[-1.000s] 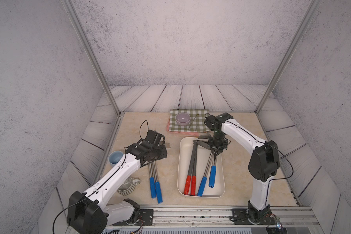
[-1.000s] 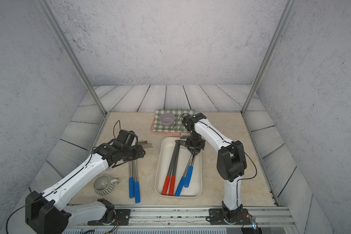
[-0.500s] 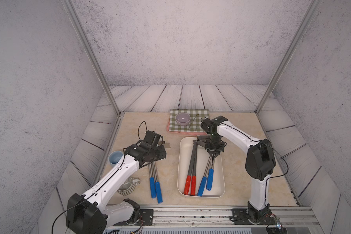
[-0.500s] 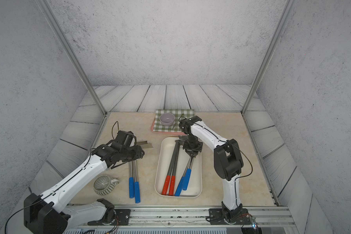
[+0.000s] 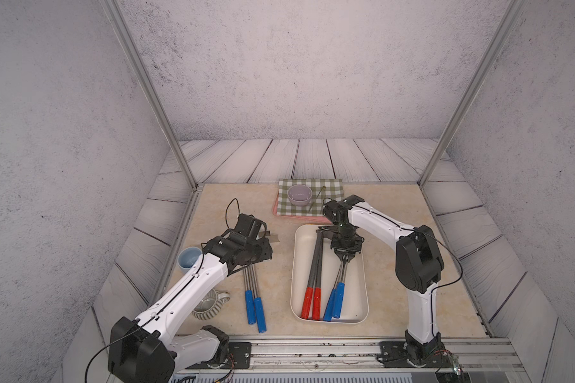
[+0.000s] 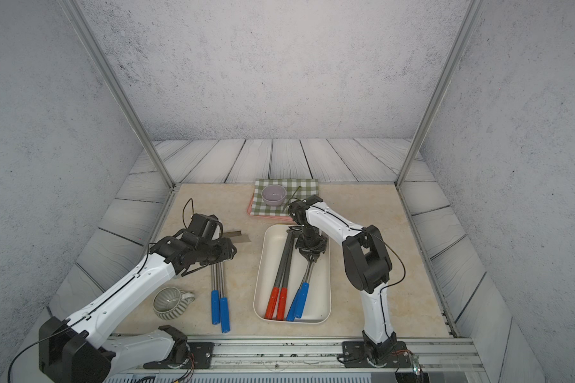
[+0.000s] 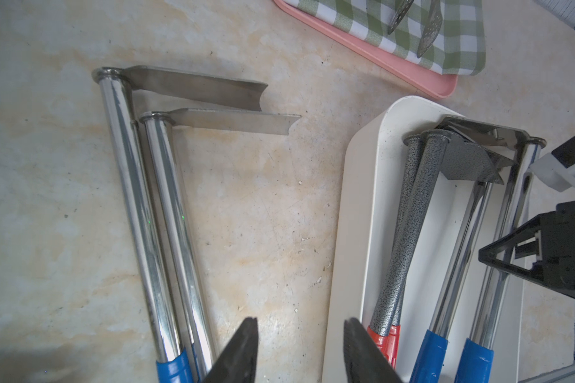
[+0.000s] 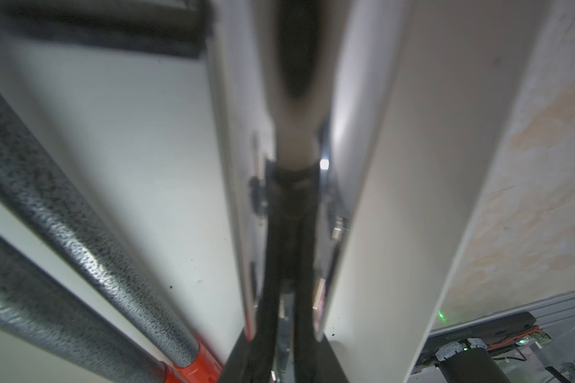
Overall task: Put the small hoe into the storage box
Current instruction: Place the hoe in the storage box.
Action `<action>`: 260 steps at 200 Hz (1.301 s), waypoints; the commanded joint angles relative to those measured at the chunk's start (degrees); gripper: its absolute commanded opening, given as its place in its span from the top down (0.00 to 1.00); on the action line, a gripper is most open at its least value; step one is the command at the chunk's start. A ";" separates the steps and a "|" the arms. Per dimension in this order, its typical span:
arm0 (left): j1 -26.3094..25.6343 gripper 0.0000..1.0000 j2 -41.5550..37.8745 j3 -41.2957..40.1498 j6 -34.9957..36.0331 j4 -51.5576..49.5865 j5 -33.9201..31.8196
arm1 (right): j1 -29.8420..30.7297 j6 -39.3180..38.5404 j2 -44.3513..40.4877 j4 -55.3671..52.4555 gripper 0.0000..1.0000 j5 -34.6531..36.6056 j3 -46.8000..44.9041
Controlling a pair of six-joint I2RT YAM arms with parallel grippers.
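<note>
The small hoe has swung its blue grip left since a second ago and now lies just beside the other blue-gripped hoe at the near end of the storage box. It looks inside, so only release remains. The right hand is clenched on its shaft mid-box. The left hand is released and empty over the worktop, by two loose hoes. Unclear whether the hoe rests on the box floor; its blade hides under the right hand, and the right wrist view is blurred.

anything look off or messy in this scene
Nothing spilled or damaged. In the box, the blue hoes lie slanted, one in the jaws of the right gripper, and all four heads pile up at the far end. Two loose hoes lie outside on the table.
</note>
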 commanded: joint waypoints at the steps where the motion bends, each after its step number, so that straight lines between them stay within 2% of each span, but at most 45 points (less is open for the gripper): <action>1: 0.50 0.54 -0.90 -0.84 0.44 0.27 0.10 | 0.45 0.96 0.12 -1.07 0.74 -1.97 1.64; 91: 0.77 0.54 -0.71 -0.31 0.87 -0.27 0.14 | 0.37 1.75 0.42 1.25 0.62 -4.44 -0.33; 166: 0.86 0.54 -0.38 0.30 1.04 -0.84 -0.02 | -1.67 0.66 -6.09 0.96 0.50 -3.22 3.26; 212: 0.85 0.54 0.02 0.25 0.95 -0.74 -0.02 | -5.78 -1.12 -8.28 2.09 0.49 -3.85 1.31; 260: 0.85 0.54 0.68 -0.01 0.87 -0.05 0.59 | -7.89 -1.92 -7.05 4.36 0.52 -5.10 -0.33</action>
